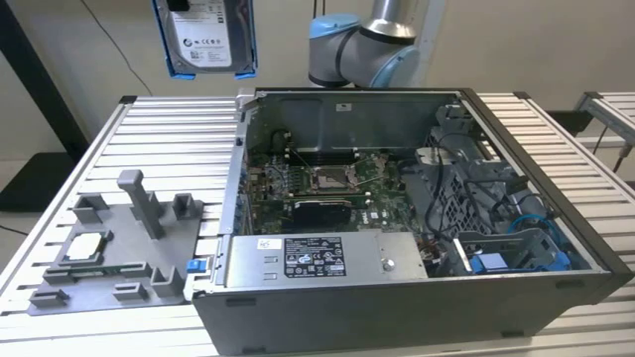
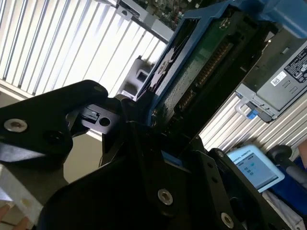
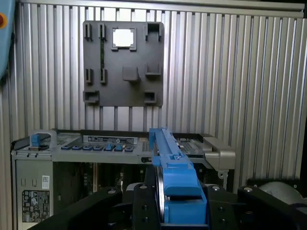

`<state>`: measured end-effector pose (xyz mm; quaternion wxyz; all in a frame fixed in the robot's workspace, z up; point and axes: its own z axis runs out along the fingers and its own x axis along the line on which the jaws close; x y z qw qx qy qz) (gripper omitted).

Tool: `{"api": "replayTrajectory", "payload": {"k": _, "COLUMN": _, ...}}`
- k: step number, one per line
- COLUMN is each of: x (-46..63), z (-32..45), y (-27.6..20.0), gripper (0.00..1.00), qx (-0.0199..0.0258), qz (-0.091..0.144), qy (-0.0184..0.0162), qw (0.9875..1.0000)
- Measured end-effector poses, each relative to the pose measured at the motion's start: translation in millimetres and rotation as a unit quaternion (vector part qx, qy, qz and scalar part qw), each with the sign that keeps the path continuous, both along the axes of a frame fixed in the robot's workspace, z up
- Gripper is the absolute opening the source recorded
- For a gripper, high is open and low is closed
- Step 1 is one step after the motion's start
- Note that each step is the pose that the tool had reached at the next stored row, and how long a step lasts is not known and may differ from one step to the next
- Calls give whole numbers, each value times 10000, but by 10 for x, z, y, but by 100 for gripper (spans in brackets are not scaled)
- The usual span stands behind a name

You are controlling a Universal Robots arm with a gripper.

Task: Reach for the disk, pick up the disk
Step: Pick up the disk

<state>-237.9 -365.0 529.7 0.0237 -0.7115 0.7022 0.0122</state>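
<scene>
The slatted metal surface (image 1: 159, 134) carries everything, and I count one of it under the work. On it lies one open computer case (image 1: 397, 312), on its side with the cover off. I judge it lies that way so the parts inside can be reached from above. My own arm (image 1: 367, 44) rises behind the case's far wall.

Beside the case, on the exterior view's left, lies one grey holder plate (image 1: 109, 275) with raised posts and pockets. I take those to be nests for parts taken out of the case. Inside the case, along its near wall, sits one long grey power box (image 1: 317, 260), in place and untouched.

There is one disk (image 1: 207, 37), and it is in the air, high above the surface, off the case's far corner on the exterior view's left and well clear of both case and plate. It hangs upright with its white label facing the exterior view. My jaws are clamped on it. In the first wrist view the blue bracket sits edge-on between them, and in the second wrist view its green circuit side runs away from them. I judge the grip is on the bracket's end so that neither the label face nor the board is squeezed. The reach and the pick-up look done.

Smallest is one square silver chip (image 1: 85, 245), resting in a pocket of the plate, well away from the case.
</scene>
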Motion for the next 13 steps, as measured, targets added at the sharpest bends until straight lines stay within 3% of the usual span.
{"api": "replayTrajectory", "payload": {"k": 13, "x": 456, "z": -14, "y": 0, "gripper": 0, "qx": 0, "qz": 0, "qy": 0, "qw": 10000}}
